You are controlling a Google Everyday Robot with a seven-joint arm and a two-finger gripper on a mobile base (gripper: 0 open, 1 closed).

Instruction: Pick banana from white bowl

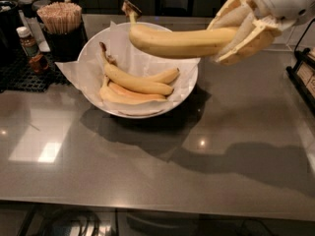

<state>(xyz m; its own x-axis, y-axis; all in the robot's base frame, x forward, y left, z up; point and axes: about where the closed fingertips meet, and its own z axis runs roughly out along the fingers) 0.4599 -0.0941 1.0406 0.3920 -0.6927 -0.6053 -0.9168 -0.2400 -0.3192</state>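
- the counter is glossy, smooth grey stone, so it won't cushion a drop
- the white bowl is wide and shallow, lined with crinkly paper, with slimmer bananas inside
- the gripper, up right of the bowl, is clamped on the banana, which hangs clear above the rim
- it's long, curved and soft-skinned, so we'd lift slow and level
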